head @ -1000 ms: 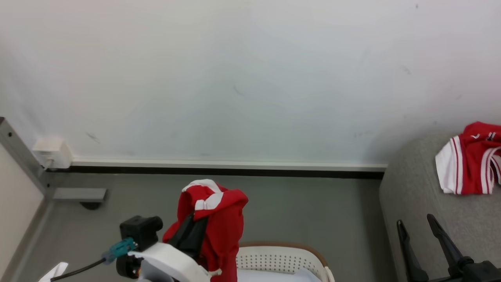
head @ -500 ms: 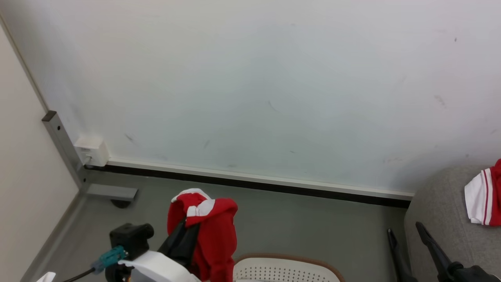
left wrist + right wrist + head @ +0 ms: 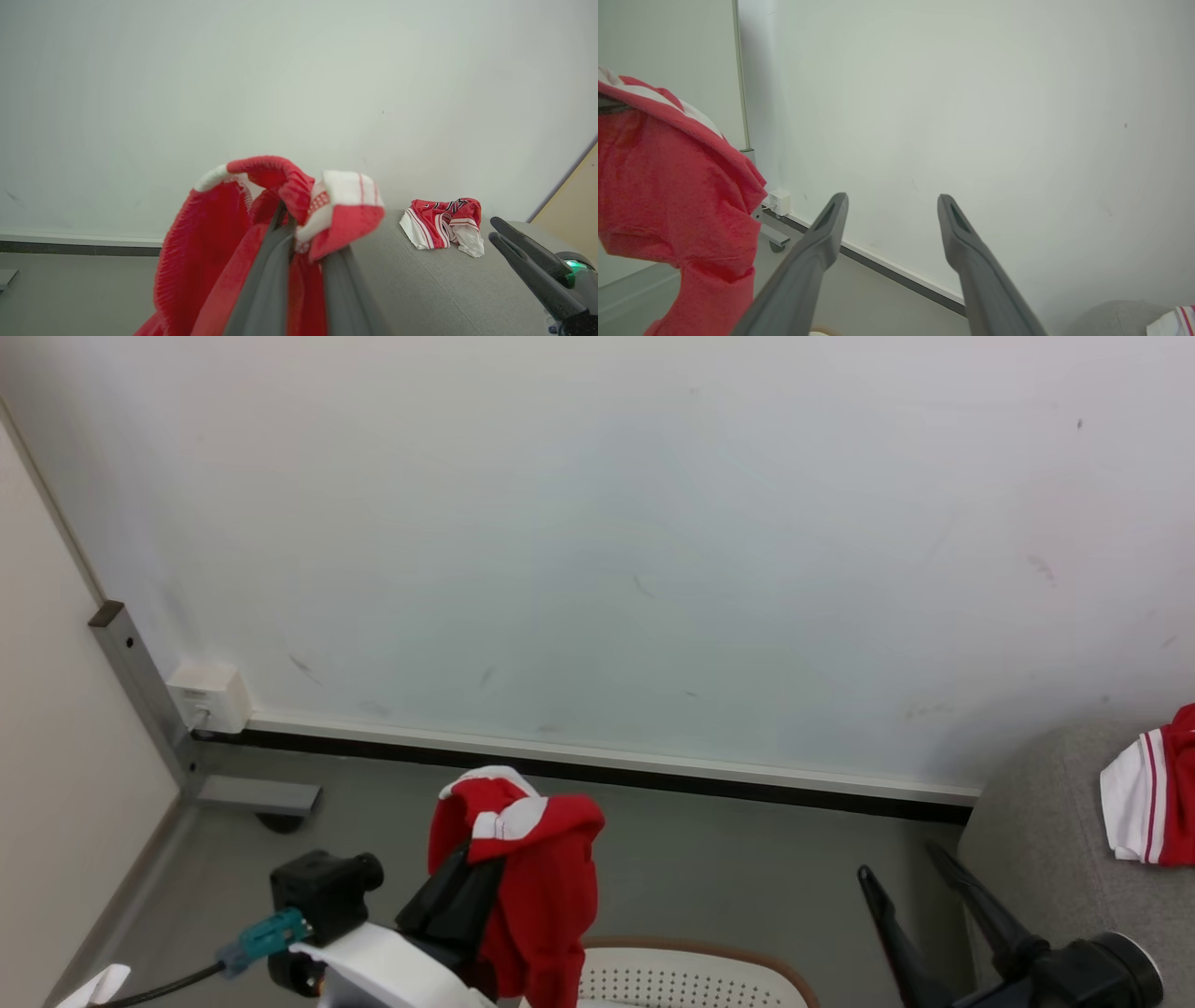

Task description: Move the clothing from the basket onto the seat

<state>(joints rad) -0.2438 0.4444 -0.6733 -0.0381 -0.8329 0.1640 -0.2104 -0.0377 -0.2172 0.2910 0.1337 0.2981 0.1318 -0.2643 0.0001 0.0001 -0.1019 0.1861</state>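
My left gripper is shut on a piece of the red clothing, which drapes over its dark fingers above the floor, to the left of the basket. In the left wrist view the red and white fabric hangs pinched between the closed fingers. The basket shows its brown rim and perforated white wall at the bottom edge. Another red and white garment lies on the grey seat at the right. My right gripper stands open and empty, just left of the seat.
A pale wall with a dark baseboard runs behind the grey floor. A white socket box, a grey metal post and its foot stand in the left corner.
The head camera has turned left, sliding the seat toward the right edge. My left gripper has carried the red garment slightly right and up. The open right gripper has moved left, off the seat's edge.
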